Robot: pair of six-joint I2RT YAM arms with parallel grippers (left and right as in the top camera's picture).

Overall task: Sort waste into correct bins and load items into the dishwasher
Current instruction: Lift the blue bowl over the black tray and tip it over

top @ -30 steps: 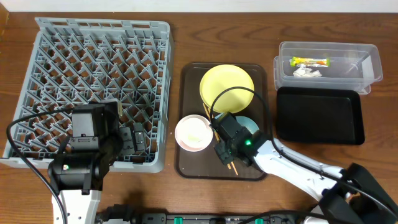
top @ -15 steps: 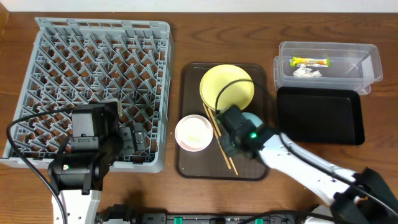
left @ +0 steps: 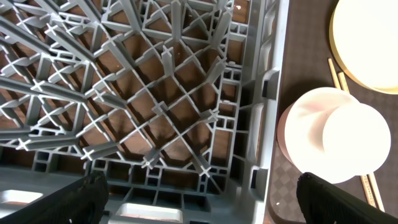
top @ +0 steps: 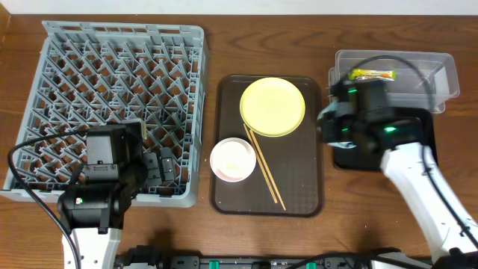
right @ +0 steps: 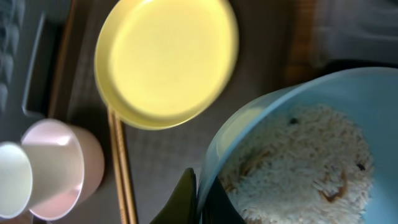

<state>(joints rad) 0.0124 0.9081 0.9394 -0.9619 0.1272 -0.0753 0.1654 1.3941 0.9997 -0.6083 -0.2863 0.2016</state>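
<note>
Overhead: hovered with right gripper (top: 334, 128) over the black tray (top: 426, 131) at its left end, just beside the clear tub (top: 441, 78), probably to tip out waste.

Left wrist: held left gripper (left: 208, 202) spread wide and empty above the dish rack (left: 161, 106), with the pink bowl (left: 336, 137) off to the right, seemingly ready for loading.

Right wrist: pinched the light blue bowl (right: 298, 112) by its rim, with rice (right: 298, 155) inside, apparently upright so no grains spilled.

I'm at a lab-type robot bench, not a real kitchen: wood table (top: 213, 45) w/ loose cables (top: 33, 196), dish rack (top: 119, 75) & serving tray (top: 299, 187) just set on top.
</note>
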